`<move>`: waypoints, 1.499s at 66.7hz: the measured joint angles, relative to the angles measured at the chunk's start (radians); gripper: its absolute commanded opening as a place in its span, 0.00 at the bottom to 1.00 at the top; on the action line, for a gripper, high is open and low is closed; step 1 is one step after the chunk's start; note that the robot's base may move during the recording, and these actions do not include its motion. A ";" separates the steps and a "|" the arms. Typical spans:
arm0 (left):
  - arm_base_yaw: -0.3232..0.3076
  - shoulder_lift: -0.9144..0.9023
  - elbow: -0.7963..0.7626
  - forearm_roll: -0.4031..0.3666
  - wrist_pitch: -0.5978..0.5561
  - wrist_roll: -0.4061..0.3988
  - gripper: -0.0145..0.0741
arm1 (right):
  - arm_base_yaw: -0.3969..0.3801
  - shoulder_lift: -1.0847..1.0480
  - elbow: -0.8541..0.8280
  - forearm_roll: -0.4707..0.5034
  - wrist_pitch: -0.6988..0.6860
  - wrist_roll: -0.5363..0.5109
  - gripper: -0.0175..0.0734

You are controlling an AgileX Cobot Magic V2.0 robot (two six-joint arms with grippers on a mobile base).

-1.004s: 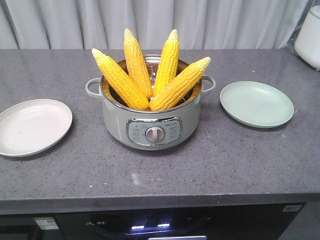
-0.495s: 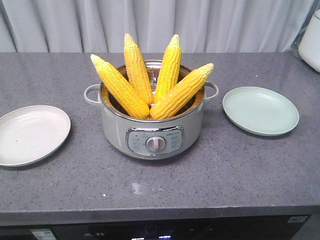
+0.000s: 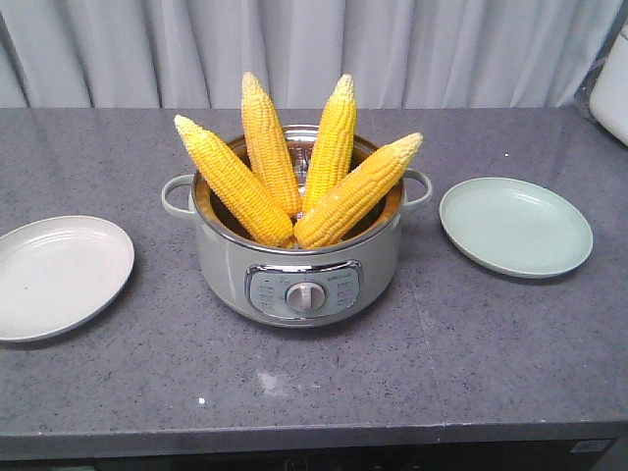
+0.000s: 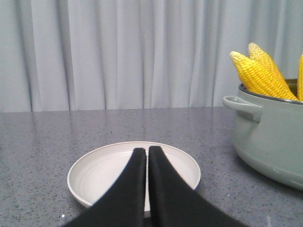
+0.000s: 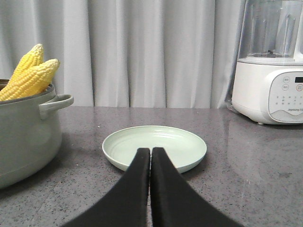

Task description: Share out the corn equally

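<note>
As you see from the front, four corn cobs (image 3: pixel 234 183) stand fanned in the pot (image 3: pixel 222 277), tips up. Left wrist: your left gripper (image 4: pixel 147 152) pinched together, empty, cobs up-right. Right wrist: right gripper (image 5: pixel 150 152) likewise, cobs up-left.

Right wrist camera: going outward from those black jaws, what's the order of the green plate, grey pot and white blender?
1. Green plate, straight ahead, just past the jaws.
2. Grey pot, off to the left.
3. White blender, far back on the right.
</note>
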 measured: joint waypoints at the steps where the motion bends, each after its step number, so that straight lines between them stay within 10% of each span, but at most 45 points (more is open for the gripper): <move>1: 0.000 0.000 0.000 0.000 0.000 0.000 0.16 | 0.000 0.000 0.000 0.000 0.000 0.000 0.19; 100: 0.000 0.000 0.000 0.000 0.000 0.000 0.16 | 0.000 0.000 0.000 0.001 -0.022 0.000 0.19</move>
